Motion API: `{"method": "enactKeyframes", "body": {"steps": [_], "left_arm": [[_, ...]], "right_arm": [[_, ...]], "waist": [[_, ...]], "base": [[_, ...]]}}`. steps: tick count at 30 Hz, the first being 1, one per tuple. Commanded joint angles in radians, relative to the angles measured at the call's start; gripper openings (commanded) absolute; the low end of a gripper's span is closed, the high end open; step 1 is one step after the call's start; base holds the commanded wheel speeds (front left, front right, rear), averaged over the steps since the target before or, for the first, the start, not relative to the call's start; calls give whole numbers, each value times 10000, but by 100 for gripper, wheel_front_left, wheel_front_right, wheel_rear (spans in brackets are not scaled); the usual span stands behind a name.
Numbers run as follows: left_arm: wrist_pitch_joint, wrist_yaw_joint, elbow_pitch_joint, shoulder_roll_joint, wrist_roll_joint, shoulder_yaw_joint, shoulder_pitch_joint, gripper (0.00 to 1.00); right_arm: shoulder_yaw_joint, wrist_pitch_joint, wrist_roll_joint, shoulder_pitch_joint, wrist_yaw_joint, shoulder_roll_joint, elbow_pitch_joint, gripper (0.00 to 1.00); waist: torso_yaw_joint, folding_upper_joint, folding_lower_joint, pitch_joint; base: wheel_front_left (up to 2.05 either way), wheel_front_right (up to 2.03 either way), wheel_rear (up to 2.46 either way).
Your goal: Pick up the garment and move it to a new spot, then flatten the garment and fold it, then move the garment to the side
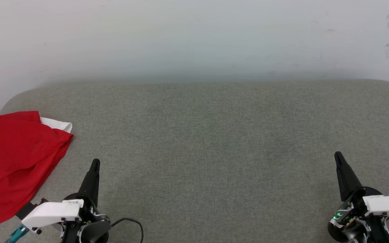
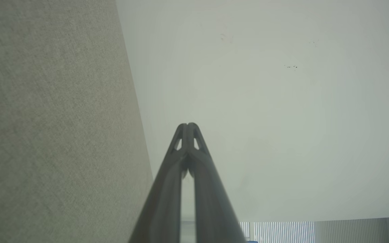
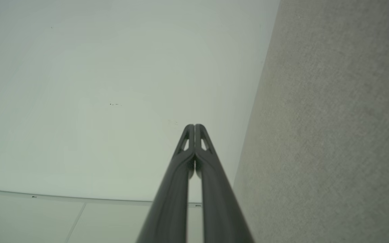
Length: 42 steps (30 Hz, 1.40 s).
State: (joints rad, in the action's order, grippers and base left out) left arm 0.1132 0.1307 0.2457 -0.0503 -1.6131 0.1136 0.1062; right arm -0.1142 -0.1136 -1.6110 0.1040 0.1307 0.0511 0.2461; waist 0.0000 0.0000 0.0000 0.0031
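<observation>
While both grippers' fingers (image 2: pixel 188 126) (image 3: pixel 194 126) press together empty, the garment (image 1: pixel 12 162) runs off-frame leftward.

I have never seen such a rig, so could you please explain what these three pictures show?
This is a two-armed robot. The wide picture comes from its head camera, looking down at a grey fabric surface. Its left gripper shows at lower left, its right gripper at lower right. The other two pictures come from wrist cameras looking along each gripper's dark fingers. Both grippers are shut and hold nothing. A red garment with some white showing lies at the surface's left edge, apart from both.
</observation>
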Motion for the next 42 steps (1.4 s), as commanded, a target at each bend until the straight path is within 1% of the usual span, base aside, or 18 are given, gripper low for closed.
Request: {"method": "enactKeyframes", "body": {"steps": [1,27,28,31,42], "left_arm": [[41,28,-6,16,11,21,70,0],[41,28,-7,16,11,25,70,0],[0,0,-1,0,1,2,0,100],[-24,-2,198,15,4,-43,-167,100],[-581,-1,-478,6,231,-687,-297,100]], "right_arm": [[6,1,-36,116,0,-26,1,0],[6,1,-36,116,0,-26,1,0],[2,0,2,0,0,0,-2,100],[18,8,12,-192,0,-6,202,100],[512,571,237,-371,0,-5,-365,100]], "waist": [[0,0,0,0],[0,0,0,0],[0,0,0,0],[0,0,0,1],[34,0,0,-9]], "base": [[0,0,0],[0,0,0],[0,0,0],[0,0,0],[0,0,0]]}}
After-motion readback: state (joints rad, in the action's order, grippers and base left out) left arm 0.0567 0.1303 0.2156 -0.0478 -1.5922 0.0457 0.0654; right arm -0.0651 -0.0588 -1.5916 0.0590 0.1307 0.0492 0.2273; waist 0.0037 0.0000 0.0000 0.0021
